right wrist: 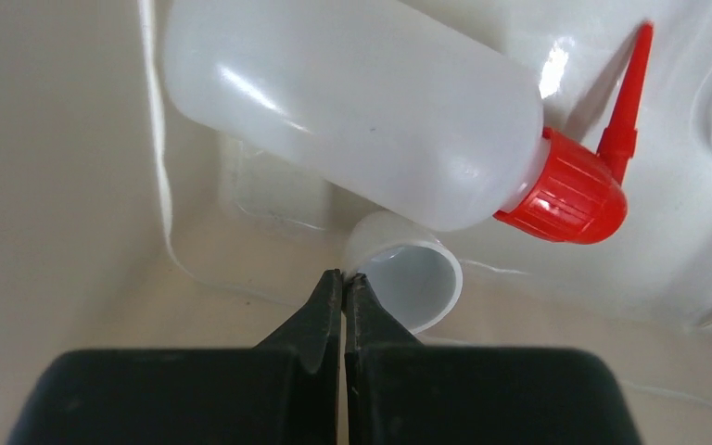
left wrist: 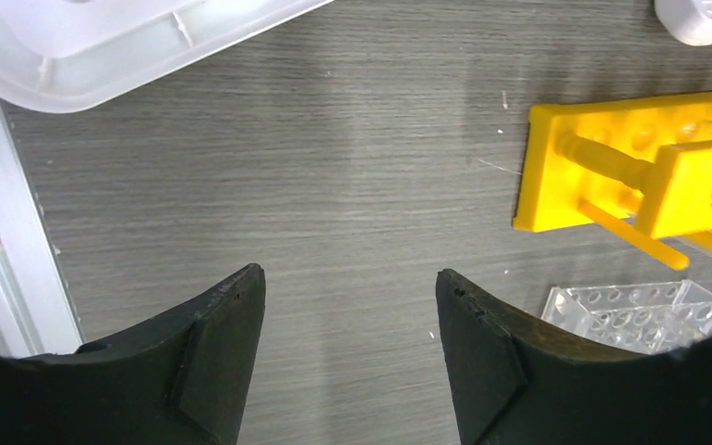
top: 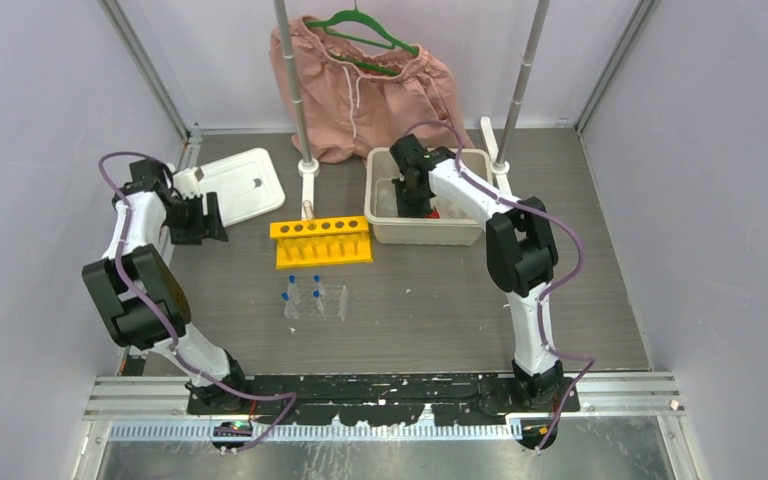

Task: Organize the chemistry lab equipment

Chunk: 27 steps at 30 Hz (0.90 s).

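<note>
Inside the beige bin [top: 425,232], my right gripper [right wrist: 345,276] is shut on the rim of the small white dish [right wrist: 417,278], which is tipped on its side. Just behind the dish lies the white squeeze bottle [right wrist: 362,120] with its red cap [right wrist: 570,185]. The yellow tube rack [top: 322,240] sits mid-table. In front of it is the clear grid rack [top: 328,300], with four blue-capped tubes [top: 291,285] standing at its left. My left gripper [left wrist: 350,283] is open over bare table left of the yellow rack [left wrist: 649,158] and the clear rack [left wrist: 640,311], holding nothing.
A white lid [top: 245,185] lies at the back left, close to my left gripper [top: 210,215]. Pink shorts [top: 360,90] on a green hanger hang between two upright poles at the back. Metal rails run along the table's left side and near edge.
</note>
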Each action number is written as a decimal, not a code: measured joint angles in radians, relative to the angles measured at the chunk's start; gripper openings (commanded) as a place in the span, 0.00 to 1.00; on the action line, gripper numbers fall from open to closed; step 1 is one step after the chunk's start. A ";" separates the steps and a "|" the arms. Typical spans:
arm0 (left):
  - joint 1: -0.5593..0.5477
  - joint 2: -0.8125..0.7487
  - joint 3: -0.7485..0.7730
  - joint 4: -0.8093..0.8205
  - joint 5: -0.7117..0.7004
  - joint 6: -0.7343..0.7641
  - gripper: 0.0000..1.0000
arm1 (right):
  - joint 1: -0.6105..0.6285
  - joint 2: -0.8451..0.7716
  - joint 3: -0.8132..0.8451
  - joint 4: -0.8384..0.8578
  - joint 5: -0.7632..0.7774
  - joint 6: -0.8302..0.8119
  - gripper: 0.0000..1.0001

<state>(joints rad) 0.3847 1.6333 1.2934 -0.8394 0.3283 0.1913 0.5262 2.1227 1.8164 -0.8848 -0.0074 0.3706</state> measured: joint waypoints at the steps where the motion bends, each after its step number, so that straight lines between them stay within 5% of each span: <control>1: 0.000 0.018 0.000 0.006 0.001 0.004 0.67 | 0.000 -0.002 -0.013 -0.003 -0.006 0.000 0.01; 7: -0.017 0.077 0.005 0.013 0.004 0.110 0.67 | 0.000 -0.040 -0.115 -0.018 -0.037 0.002 0.01; 18: -0.104 0.209 0.172 -0.003 -0.027 0.303 0.65 | 0.000 -0.079 -0.050 -0.089 -0.045 0.030 0.56; 27: -0.169 0.324 0.241 -0.003 -0.111 0.422 0.53 | 0.000 -0.140 0.021 -0.117 -0.012 0.028 0.63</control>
<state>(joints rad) 0.2153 1.9575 1.5341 -0.8421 0.2169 0.6132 0.5259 1.9831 1.8374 -1.0016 -0.0193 0.3985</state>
